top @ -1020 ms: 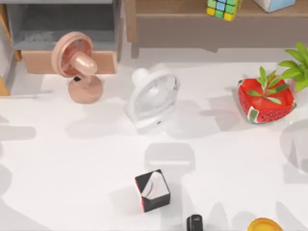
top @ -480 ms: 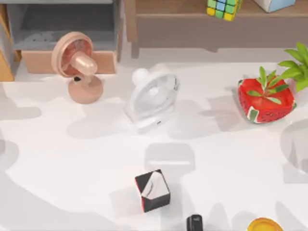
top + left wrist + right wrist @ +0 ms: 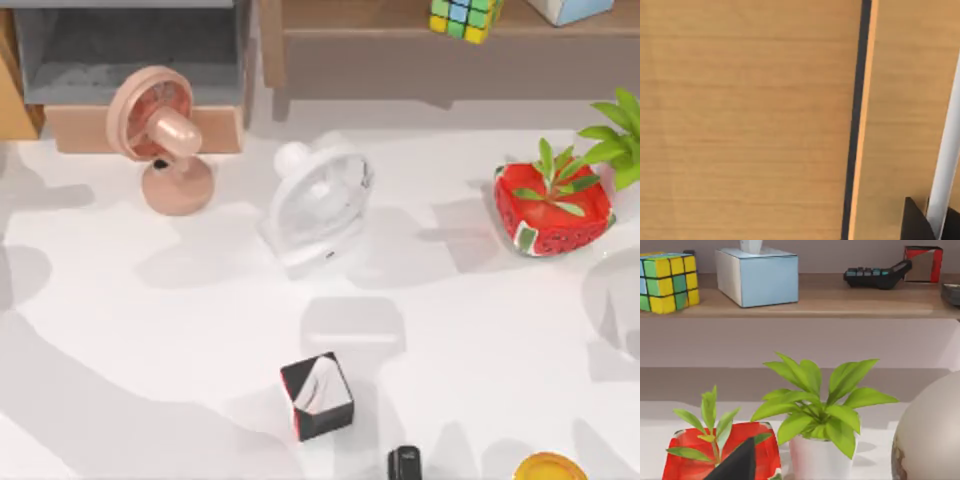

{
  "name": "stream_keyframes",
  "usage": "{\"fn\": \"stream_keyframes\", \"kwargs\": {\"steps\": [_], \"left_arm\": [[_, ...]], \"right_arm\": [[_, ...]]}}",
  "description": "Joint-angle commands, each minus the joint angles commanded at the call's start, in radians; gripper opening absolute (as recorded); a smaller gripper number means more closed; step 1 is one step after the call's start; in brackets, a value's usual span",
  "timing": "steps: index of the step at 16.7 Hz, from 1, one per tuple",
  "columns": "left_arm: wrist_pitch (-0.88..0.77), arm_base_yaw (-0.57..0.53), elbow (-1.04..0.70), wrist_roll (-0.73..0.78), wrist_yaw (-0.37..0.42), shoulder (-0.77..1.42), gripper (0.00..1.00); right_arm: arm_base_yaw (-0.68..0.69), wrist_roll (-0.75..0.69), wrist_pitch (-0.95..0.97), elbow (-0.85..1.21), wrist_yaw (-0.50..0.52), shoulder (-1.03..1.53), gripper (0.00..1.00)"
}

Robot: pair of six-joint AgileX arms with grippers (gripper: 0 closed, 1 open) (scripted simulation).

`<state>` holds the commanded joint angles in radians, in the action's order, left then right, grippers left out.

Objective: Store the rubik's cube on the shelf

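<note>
- Top view: the rubik's cube [image 3: 463, 17] sits on the shelf [image 3: 400, 62], apparently stored.
- Likely light, rigid, smooth-faced; best pinched across opposite flat sides.
- How far either arm's fingers are open, I cannot tell.

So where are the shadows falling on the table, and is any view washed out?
Top view: soft grey shadows sweep the table at its left side, with smaller ones beside the pink fan and black cube. Right wrist view: evenly lit, the rubik's cube on the shelf clear.
</note>
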<state>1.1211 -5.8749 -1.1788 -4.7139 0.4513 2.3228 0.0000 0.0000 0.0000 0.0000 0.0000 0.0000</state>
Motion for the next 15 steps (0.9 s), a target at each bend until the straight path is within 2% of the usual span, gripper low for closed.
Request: {"fn": "stream_keyframes", "kwargs": {"steps": [3,7,15], "left_arm": [[-0.042,-0.017,-0.070,0.002,-0.020,0.035,0.00],[-0.045,-0.019,-0.073,0.001,-0.020,0.038,0.00],[-0.045,-0.019,-0.073,0.001,-0.020,0.038,0.60]], "right_arm": [[0.000,0.000,0.000,0.000,0.000,0.000,1.00],[0.000,0.000,0.000,0.000,0.000,0.000,1.00],[0.000,0.000,0.000,0.000,0.000,0.000,1.00]]}}
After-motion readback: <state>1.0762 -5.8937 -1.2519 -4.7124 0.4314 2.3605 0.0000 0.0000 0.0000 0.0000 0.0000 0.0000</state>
